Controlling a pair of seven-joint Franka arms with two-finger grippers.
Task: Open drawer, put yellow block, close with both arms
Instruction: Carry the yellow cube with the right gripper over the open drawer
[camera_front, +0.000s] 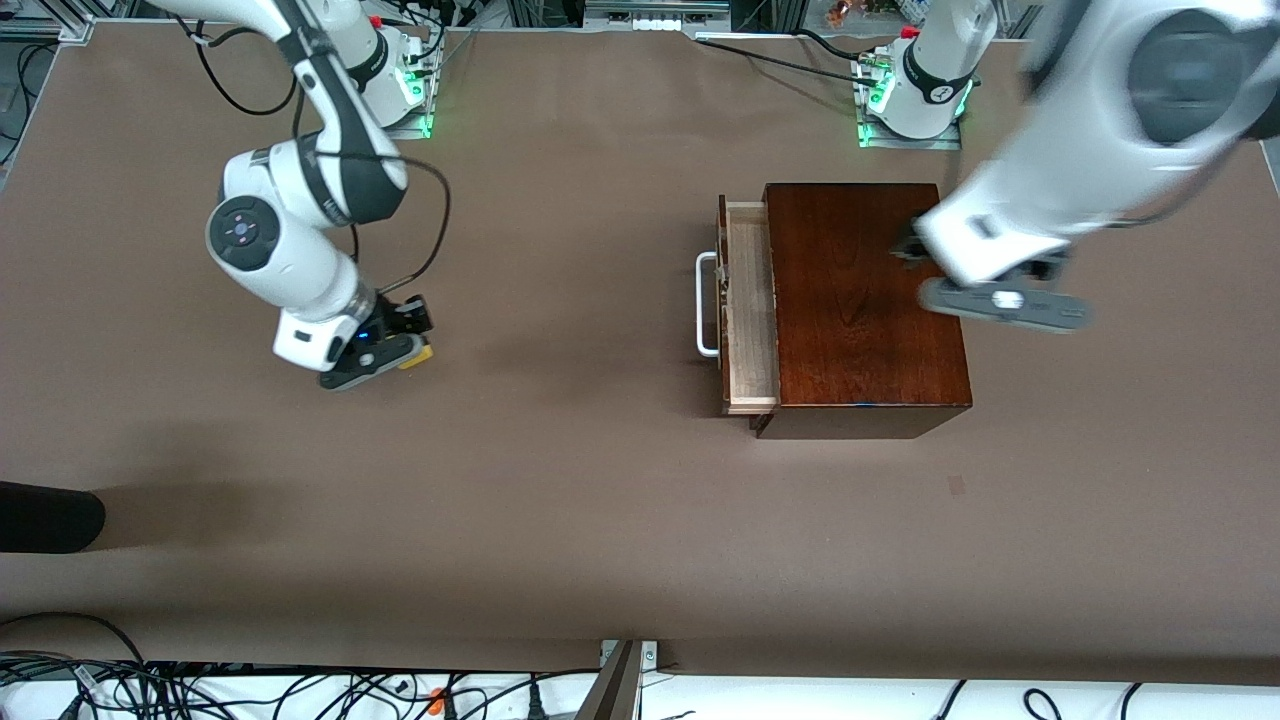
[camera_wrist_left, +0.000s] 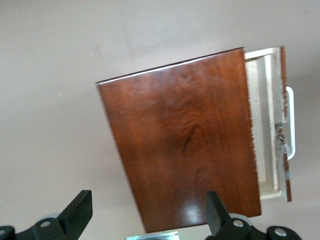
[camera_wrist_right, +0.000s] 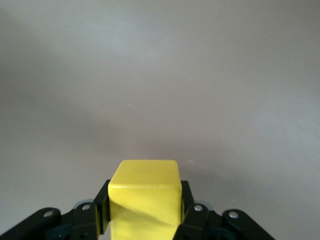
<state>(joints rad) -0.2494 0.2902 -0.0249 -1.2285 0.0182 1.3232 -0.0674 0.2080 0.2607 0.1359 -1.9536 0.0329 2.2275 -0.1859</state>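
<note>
right wrist view, yellow block (camera_wrist_right: 145, 200) clamped between right gripper (camera_wrist_right: 145, 212) fingers

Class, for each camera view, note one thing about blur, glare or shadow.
Front view: the left arm over the wooden box is smeared by motion blur. Left wrist view: glare streaks the box's edge. Right wrist view: the yellow block is sharp between the right gripper's fingers, a soft shadow on the table.
</note>
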